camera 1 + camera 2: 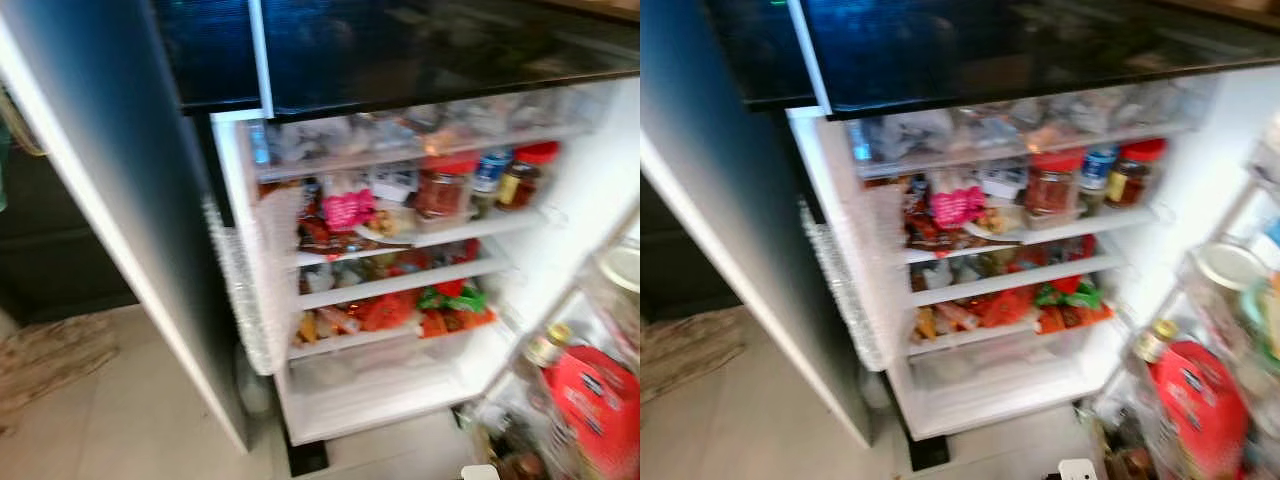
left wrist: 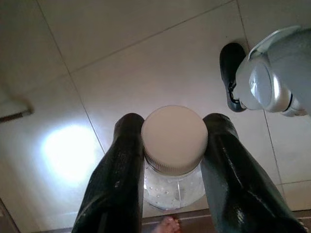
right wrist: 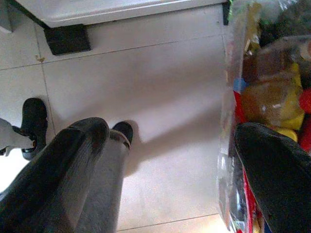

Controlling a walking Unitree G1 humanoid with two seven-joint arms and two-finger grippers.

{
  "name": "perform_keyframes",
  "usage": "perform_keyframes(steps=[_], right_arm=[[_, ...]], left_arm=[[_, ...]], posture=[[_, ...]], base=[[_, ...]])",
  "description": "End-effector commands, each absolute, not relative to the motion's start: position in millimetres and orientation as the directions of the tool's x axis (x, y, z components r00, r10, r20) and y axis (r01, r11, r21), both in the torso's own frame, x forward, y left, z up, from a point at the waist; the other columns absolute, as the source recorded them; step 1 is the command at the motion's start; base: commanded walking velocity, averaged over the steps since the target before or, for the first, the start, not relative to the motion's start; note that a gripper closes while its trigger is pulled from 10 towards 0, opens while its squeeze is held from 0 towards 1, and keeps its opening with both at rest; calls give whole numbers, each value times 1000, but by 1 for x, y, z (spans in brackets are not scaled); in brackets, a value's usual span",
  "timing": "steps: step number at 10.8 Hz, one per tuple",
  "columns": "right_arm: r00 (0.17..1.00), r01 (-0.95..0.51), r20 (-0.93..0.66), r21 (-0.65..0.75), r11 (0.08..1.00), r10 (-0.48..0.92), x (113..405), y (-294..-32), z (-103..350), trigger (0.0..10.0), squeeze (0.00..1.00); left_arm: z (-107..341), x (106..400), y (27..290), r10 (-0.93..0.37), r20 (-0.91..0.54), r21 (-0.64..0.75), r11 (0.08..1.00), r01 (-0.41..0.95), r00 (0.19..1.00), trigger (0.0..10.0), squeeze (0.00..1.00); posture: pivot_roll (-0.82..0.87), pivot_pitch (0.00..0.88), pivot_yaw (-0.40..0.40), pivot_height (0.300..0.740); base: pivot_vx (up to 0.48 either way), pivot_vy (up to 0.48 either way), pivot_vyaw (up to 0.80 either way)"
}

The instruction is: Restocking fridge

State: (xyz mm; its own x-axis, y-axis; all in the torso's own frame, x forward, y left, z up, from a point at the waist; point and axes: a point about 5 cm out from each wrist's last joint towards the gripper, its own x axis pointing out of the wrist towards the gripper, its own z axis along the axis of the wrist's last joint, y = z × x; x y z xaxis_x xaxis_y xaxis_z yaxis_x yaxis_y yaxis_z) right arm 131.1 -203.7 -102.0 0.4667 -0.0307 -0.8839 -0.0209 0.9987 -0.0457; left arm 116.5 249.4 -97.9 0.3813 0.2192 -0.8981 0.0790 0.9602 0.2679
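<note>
In the left wrist view my left gripper (image 2: 174,132) hangs over the tiled floor, shut on a clear jar with a white screw lid (image 2: 174,145); one black finger (image 2: 121,165) presses each side of its neck. The fridge (image 1: 400,395) stands open ahead, its white shelves packed with food: a red-lidded jar (image 1: 443,188), a pink packet (image 1: 347,208) and red and green packets (image 1: 440,305). My right gripper (image 3: 177,141) is open and low, beside the fridge door's rack, with floor and a grey leg between its fingers.
The dark open door (image 1: 120,200) stands at the left. At the right, the other door's rack holds a red-labelled bottle (image 1: 590,400) and jars. A pale drawer (image 1: 990,385) forms the fridge's bottom. A worn mat (image 1: 50,360) lies on the tiles at the left.
</note>
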Motion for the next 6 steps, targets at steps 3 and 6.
perform_keyframes(steps=[3,6], right_arm=[[460,-31,-887,-56,998,-36,130,-207,-102,10000,0],[459,-35,-887,-65,997,-42,130,-208,-102,10000,0]], left_arm=[[-99,115,247,201,-904,257,961,103,378,10000,0],[-99,115,247,203,-903,255,963,91,379,10000,0]], posture=[[-3,0,-7,740],[-3,0,-9,740]], base=[[0,-105,0],[0,0,0]])
